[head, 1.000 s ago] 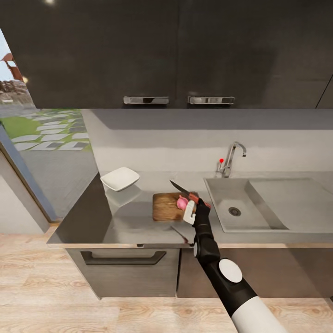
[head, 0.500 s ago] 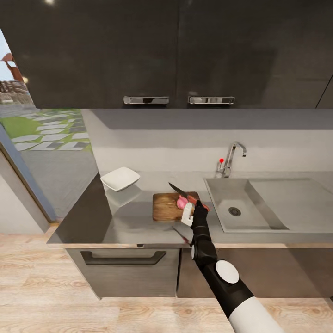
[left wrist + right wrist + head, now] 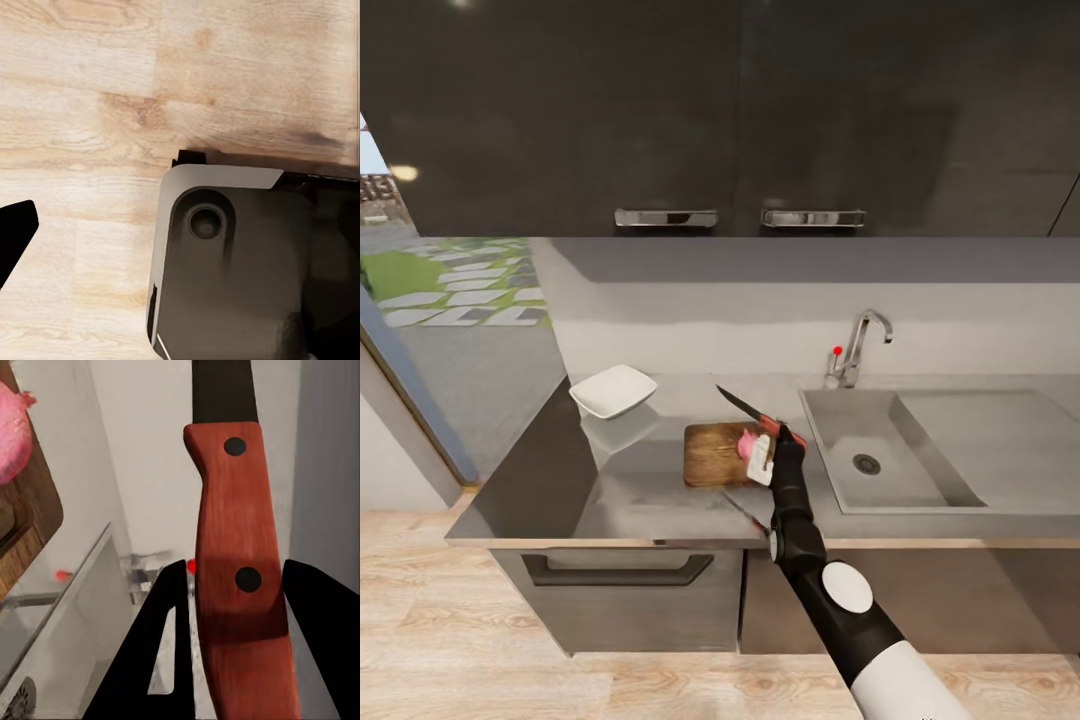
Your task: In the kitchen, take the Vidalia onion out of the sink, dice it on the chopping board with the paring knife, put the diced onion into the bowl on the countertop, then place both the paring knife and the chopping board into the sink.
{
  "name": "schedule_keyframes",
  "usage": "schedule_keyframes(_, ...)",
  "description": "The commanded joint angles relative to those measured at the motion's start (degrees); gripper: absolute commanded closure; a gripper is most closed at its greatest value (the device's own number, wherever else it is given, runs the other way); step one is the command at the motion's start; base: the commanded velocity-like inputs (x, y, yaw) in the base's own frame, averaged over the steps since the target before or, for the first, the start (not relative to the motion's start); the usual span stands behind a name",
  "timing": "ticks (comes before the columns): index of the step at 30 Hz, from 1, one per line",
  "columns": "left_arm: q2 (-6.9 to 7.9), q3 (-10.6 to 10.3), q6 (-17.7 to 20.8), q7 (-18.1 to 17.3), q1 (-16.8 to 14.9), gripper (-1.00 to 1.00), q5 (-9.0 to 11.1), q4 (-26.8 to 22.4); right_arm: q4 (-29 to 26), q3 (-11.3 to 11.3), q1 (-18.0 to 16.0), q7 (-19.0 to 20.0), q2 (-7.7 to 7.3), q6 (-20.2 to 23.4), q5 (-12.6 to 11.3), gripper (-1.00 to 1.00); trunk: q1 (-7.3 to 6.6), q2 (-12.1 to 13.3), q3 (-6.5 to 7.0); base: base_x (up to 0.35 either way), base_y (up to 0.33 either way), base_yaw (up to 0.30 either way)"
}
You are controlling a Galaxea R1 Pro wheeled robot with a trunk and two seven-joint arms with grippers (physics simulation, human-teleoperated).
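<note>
Red wood with two dark rivets: that is the handle of the paring knife (image 3: pixel 238 555), and your right gripper (image 3: pixel 229 619) is closed around it, a black finger on either side. In the head view the dark blade angles up and to the far left above the chopping board (image 3: pixel 712 455). The Vidalia onion (image 3: pixel 749 440) sits whole on the board's right end, just beside the gripper and under the knife. The board lies on the grey tabletop (image 3: pixel 610 490), with the white bowl (image 3: pixel 612 390) to its far left and the sink (image 3: pixel 880 460) to its right.

Expect the onion to be the awkward piece: round, smooth-skinned and light, so it will likely roll from a glancing blade. Bring the edge down over its middle. The knife is stiff and light, and your hold sits mid-handle, which looks sound for pressing downward. The board is rigid and flat; take it later by an edge.

Your left arm's camera looks down on the wooden floor (image 3: pixel 82 90) and part of the robot's base; I cannot tell how that gripper stands.
</note>
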Motion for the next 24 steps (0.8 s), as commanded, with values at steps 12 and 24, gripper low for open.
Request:
schedule_keyframes(12, -0.01, -0.46, -0.39, -0.37, -0.11, -1.00, 0.62, 0.30, 3.89, 0.21, -0.07, 3.07, 0.07, 0.46, 0.49, 1.00, 0.03, -0.13, -0.11, 0.004, -0.003, 0.000)
schedule_keyframes(24, -0.10, -0.46, -0.39, -0.37, -0.11, -1.00, 0.65, 0.28, 6.61, 0.25, -0.07, 3.04, 0.08, 0.46, 0.49, 1.00, 0.03, -0.13, -0.11, 0.001, -0.126, 0.000)
